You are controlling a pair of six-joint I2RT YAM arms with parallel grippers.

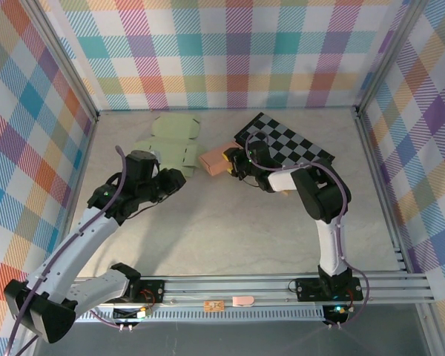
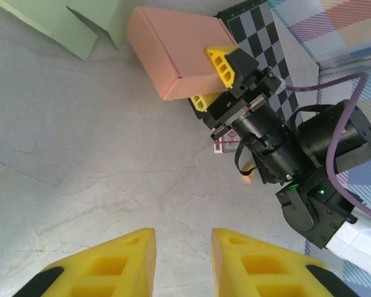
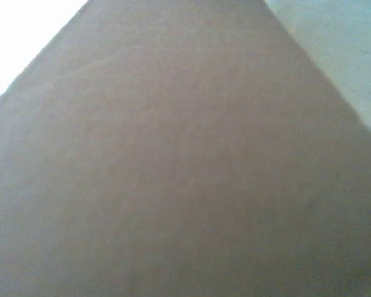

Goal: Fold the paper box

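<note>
Two arm bases sit on an aluminium rail (image 1: pixel 282 285) at the near edge of a pale, veined table (image 1: pixel 230 230), with plaid walls (image 1: pixel 222 52) on three sides. The left arm stretches forward and inward. Its left gripper (image 1: pixel 174 178) is high over bare tabletop, yellow fingers (image 2: pixel 111 266) partly apart with nothing between them. The right arm rises, elbows over and reaches left. Its right gripper (image 1: pixel 233 159) is clamped on one end of the pink paper box (image 1: pixel 213 161), one finger on its top face. Whether the box rests on the table I cannot tell. Beyond lie a flat green paper cut-out (image 1: pixel 170 144) and a checkerboard sheet (image 1: pixel 289 144), the box between them.
</note>
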